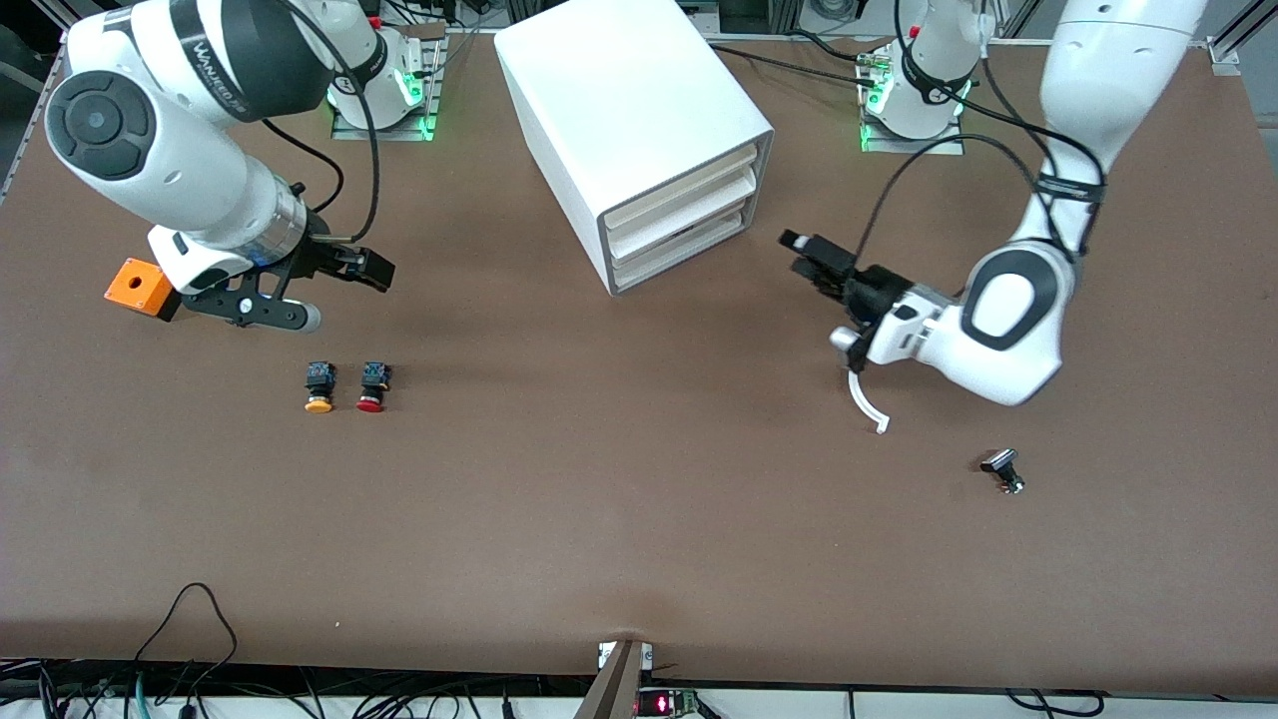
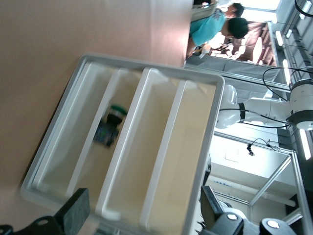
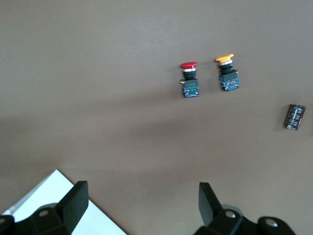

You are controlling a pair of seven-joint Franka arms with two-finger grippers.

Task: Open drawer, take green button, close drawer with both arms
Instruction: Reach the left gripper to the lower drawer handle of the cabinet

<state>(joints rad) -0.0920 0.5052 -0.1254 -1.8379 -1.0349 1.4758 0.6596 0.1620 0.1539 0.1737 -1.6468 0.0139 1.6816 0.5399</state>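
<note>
The white cabinet (image 1: 639, 110) stands toward the arms' bases, its two drawers shut; the lower is the drawer (image 1: 681, 250). My left gripper (image 1: 805, 255) hovers open just in front of the drawer fronts, apart from them. In the left wrist view its fingers (image 2: 74, 211) frame the cabinet's front (image 2: 161, 147), and the green-capped button (image 2: 111, 125) shows inside it, in the part next to the table. My right gripper (image 1: 361, 268) hangs open over bare table toward the right arm's end, holding nothing. Its fingers (image 3: 73, 201) are wide apart.
An orange box (image 1: 140, 285) sits beside the right arm. An orange-capped button (image 1: 319, 386) and a red-capped button (image 1: 371, 386) lie nearer the front camera than the right gripper. A small black-and-silver part (image 1: 1003, 469) lies toward the left arm's end.
</note>
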